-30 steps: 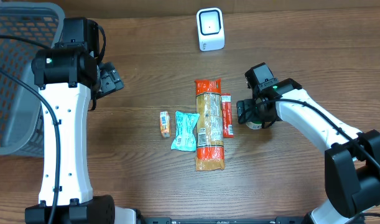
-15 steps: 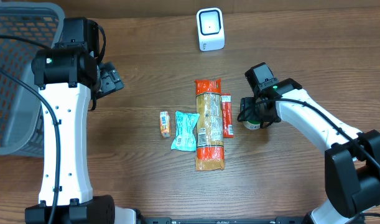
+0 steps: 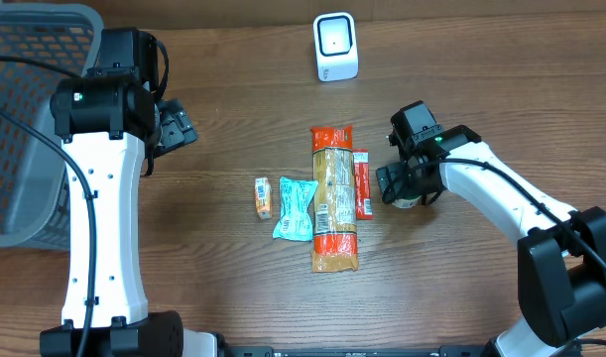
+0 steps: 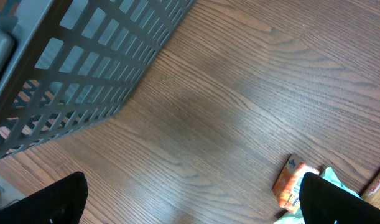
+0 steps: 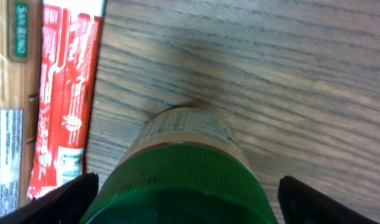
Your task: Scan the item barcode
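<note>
We count seven things on the table (image 3: pixel 233 79): one grey basket (image 3: pixel 25 119) at the far left, one white scanner (image 3: pixel 335 47) at the top, and five items in the middle. Left to right those are one small orange packet (image 3: pixel 263 197), one teal pouch (image 3: pixel 295 208), one long pasta pack (image 3: pixel 334 198), one red stick packet (image 3: pixel 362 183) and one jar (image 3: pixel 409 199) with a green lid (image 5: pixel 177 186).

Over to the right gripper (image 3: pixel 402 186). It hangs directly above the jar, which stands upright on the wood just beside the red stick packet and well apart from the scanner. From the right wrist camera we look straight down on the lid, and the fingers (image 5: pixel 59 199) are spread wide, one on each side of it. They sit close beside its edges, but we cannot tell whether they touch.

The left gripper (image 3: pixel 179 129) hovers near the basket, well apart from the row. Its fingers (image 4: pixel 53 199) are as wide apart as can be, with only bare wood between them. The orange packet and the teal pouch peek in at the lower right of that view.
</note>
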Controlling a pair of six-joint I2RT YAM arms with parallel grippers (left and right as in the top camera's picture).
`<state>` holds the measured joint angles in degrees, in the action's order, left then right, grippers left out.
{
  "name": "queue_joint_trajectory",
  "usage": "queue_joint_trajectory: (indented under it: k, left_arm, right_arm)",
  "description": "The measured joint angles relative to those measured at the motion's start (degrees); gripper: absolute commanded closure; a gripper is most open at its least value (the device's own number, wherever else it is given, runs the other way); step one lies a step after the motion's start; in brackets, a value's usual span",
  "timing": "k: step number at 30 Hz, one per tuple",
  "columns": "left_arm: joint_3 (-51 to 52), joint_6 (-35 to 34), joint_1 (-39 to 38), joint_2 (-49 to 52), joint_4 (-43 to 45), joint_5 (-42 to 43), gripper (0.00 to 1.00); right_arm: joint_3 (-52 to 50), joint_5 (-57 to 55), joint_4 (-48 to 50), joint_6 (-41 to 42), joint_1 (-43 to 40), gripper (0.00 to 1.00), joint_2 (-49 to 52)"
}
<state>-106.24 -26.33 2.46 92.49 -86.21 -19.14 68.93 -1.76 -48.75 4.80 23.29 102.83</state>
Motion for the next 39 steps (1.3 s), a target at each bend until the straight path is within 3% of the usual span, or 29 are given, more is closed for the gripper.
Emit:
queue_joint_trajectory:
  k: [6,13,19,22,24,29,33,39]
  left_arm:
    - [0.0,0.0,0.0,0.0,0.0,0.0,0.01]
    - [0.0,0.0,0.0,0.0,0.0,0.0,0.0]
    - [0.0,0.0,0.0,0.0,0.0,0.0,0.0]
    - [0.0,0.0,0.0,0.0,0.0,0.0,0.01]
    - [0.0,0.0,0.0,0.0,0.0,0.0,0.0]
    - [0.0,0.0,0.0,0.0,0.0,0.0,0.0]
    - [0.0,0.0,0.0,0.0,0.0,0.0,0.0]
    - [0.0,-0.02,0.0,0.0,0.0,0.0,0.0]
  right_arm:
    - [0.0,0.02,-0.72,4.04,0.0,0.24,0.0]
    - [0.0,0.28,-0.96,7.28,0.0,0.24,0.0]
    - [0.0,0.28,-0.7,2.58,0.0,0.24,0.0]
    - [0.0,0.24,-0.15,0.39,0.0,0.19,0.0]
    - [0.0,0.24,0.13,-0.11,0.0,0.0,0.0]
    - [0.0,0.26,-0.17,0.83,0.0,0.0,0.0]
    - [0.0,0.28,-1.84,6.58,0.0,0.18,0.0]
    - [0.0,0.5,-3.34,15.41,0.0,0.26,0.0]
